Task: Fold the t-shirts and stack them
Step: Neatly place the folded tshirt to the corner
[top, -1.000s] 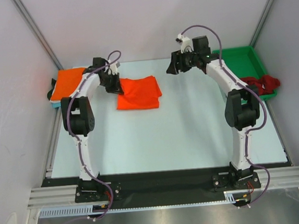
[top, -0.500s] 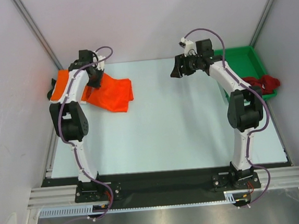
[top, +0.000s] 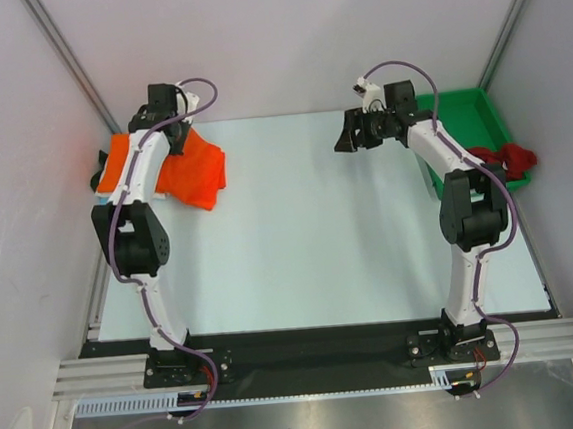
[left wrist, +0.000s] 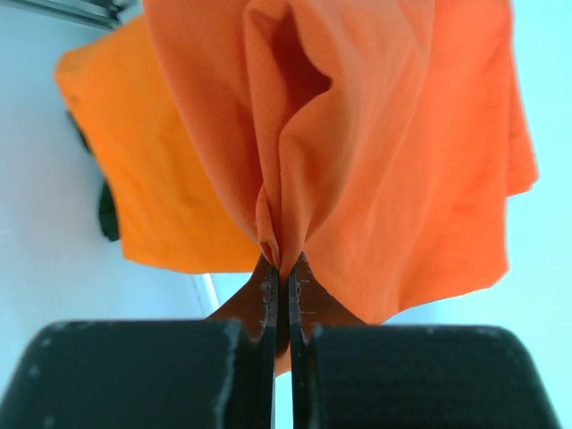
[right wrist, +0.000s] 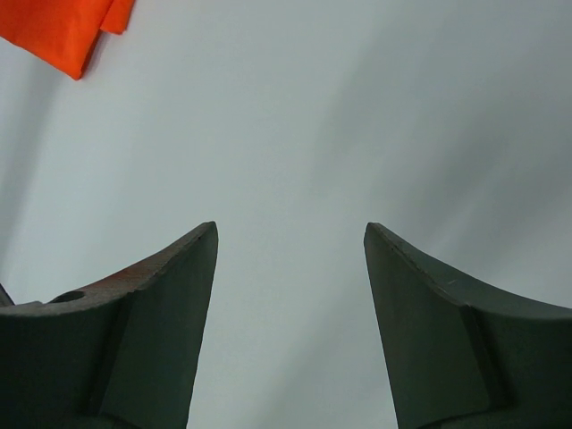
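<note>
Stacking step, judged. Left pincer (left wrist: 279, 264) clenched on a bunched fold of the orange tee (left wrist: 384, 134), which hangs at far left just beside the stack (top: 114, 169). Right pincer (right wrist: 290, 241) released, empty, over bare surface (top: 308, 233). Next move calls for carrying the tee over the stack, lowering it flat and letting go.

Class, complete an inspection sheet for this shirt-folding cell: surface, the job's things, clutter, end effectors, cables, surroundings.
Surface: pale table, no marks seen.
Job's things: held orange t-shirt hangs bunched over the table's far left; stacked orange t-shirt lies beside it at the left edge; dark red t-shirt is crumpled against the tray's near right side.
Clutter: green tray at the far right.
End effectors: left end effector pinches the held shirt; right end effector is open and holds nothing.
Cables: purple cables loop above each wrist.
Surroundings: plain walls, metal frame posts.
</note>
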Controlling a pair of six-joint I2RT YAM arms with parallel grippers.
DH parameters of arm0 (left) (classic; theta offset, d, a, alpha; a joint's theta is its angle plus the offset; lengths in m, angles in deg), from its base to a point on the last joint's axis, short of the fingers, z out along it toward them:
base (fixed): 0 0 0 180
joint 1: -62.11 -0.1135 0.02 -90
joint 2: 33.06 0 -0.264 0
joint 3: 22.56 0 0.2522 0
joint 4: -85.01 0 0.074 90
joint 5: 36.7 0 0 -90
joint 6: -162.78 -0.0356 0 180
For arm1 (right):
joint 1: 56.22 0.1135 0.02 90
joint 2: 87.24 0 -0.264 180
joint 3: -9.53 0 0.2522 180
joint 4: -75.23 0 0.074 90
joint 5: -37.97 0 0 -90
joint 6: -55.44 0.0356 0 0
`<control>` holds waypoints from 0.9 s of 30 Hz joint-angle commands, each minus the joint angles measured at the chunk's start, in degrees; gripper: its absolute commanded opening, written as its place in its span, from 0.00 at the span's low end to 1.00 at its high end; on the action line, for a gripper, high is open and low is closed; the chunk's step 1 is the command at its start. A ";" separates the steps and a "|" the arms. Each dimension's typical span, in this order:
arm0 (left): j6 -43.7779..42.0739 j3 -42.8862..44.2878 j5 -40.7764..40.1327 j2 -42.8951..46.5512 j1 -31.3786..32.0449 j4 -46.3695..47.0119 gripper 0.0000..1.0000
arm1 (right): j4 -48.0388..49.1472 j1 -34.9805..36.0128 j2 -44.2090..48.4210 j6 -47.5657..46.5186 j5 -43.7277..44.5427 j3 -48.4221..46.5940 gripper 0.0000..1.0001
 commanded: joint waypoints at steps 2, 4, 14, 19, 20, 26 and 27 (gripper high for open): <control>-1.78 3.93 -4.03 6.54 0.03 2.93 0.01 | 2.17 0.67 2.40 0.51 -0.55 1.26 0.72; -2.75 3.41 -5.26 7.16 0.03 3.54 0.00 | 2.00 0.76 2.75 0.34 -0.46 1.61 0.72; -2.75 6.22 -7.90 8.74 0.03 5.13 0.01 | 2.35 2.08 3.54 -0.19 -0.29 2.14 0.72; -3.81 6.75 -11.76 8.92 -0.15 6.80 0.00 | 2.61 3.13 3.98 -0.28 -0.20 3.01 0.72; -3.98 6.40 -12.20 9.01 -0.23 7.23 0.00 | 2.61 3.40 3.98 -0.37 -0.20 3.10 0.72; -5.12 6.39 -15.55 7.17 -1.90 9.08 0.00 | 2.70 4.80 3.90 -0.98 0.33 3.02 0.73; -5.39 7.61 -15.90 6.90 -1.91 9.52 0.00 | 2.61 5.15 3.90 -1.16 0.33 3.02 0.73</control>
